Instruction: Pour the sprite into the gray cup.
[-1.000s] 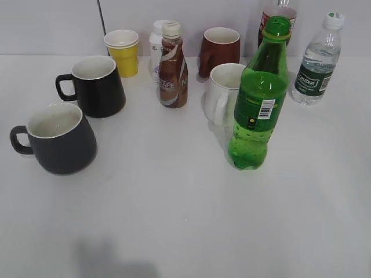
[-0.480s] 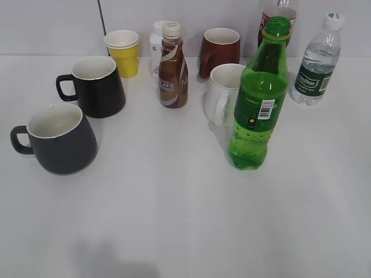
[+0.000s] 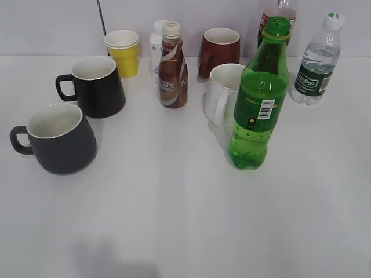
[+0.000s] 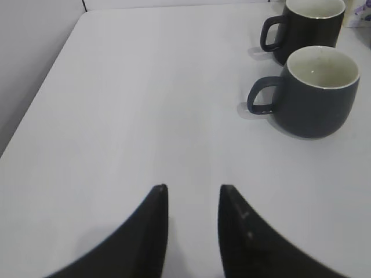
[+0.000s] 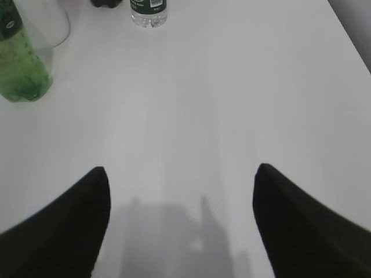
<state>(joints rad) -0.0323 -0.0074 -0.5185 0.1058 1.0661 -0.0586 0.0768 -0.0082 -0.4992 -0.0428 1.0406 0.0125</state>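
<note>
The sprite [image 3: 259, 101], a tall green bottle with no cap, stands upright right of centre on the white table; its base shows at the top left of the right wrist view [image 5: 20, 69]. The gray cup [image 3: 58, 139] stands at the front left, handle to the left; it also shows in the left wrist view [image 4: 316, 92]. My left gripper [image 4: 193, 188] is open and empty above bare table, well short of the gray cup. My right gripper [image 5: 181, 169] is wide open and empty, apart from the sprite. Neither gripper shows in the exterior view.
A glossy black mug [image 3: 95, 86] stands behind the gray cup. A white mug [image 3: 223, 92] stands right behind the sprite. A yellow cup [image 3: 123, 52], brown coffee bottle [image 3: 173, 66], brown mug [image 3: 220, 51], cola bottle [image 3: 272, 14] and water bottle [image 3: 316, 61] stand at the back.
</note>
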